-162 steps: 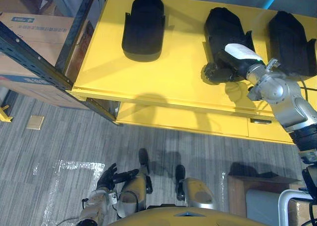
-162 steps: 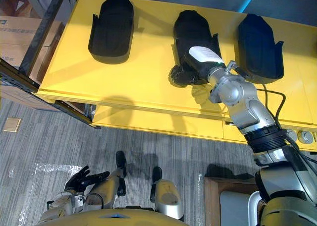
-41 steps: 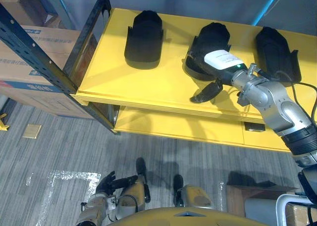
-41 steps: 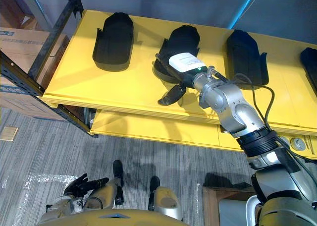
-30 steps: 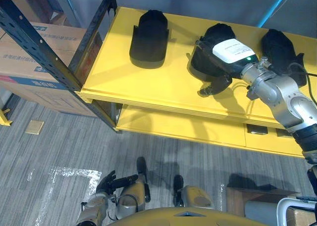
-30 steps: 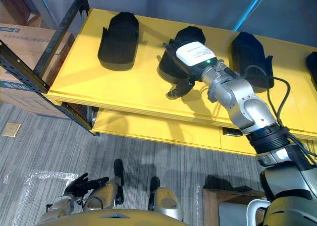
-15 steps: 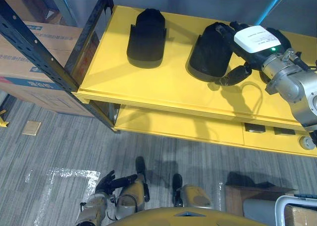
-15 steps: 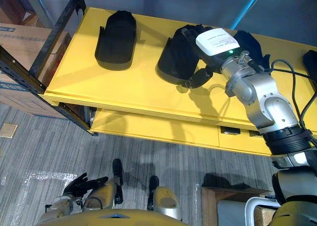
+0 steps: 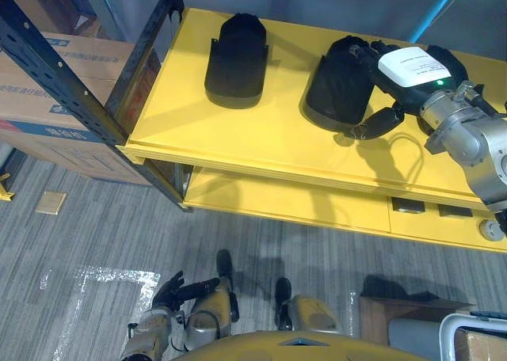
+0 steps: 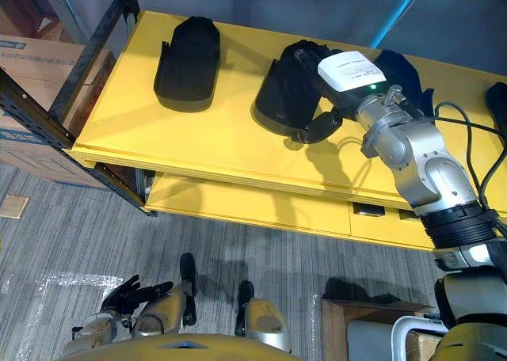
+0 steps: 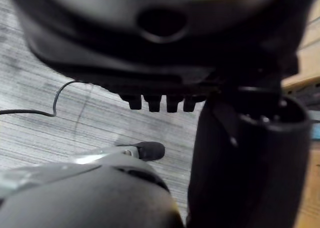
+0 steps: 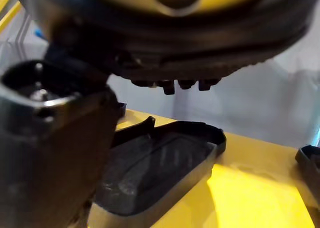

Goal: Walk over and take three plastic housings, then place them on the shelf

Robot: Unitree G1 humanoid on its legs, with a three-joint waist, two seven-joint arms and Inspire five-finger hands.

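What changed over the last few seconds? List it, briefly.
The right hand left the near end of the middle housing, swept over it and now sits at its right side, open, with no grip. That housing has turned and now lies slanted on the yellow shelf. The left housing stayed put; the left hand still hangs open, low down. The camera shifted too.

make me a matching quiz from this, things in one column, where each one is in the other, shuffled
1 leftmost black plastic housing
2 brown cardboard box
3 left hand
4 right hand

A low over the grey floor
B against the middle black plastic housing
C untouched on the yellow shelf
D behind the dark rack beam

Pairs: 1-C, 2-D, 3-A, 4-B
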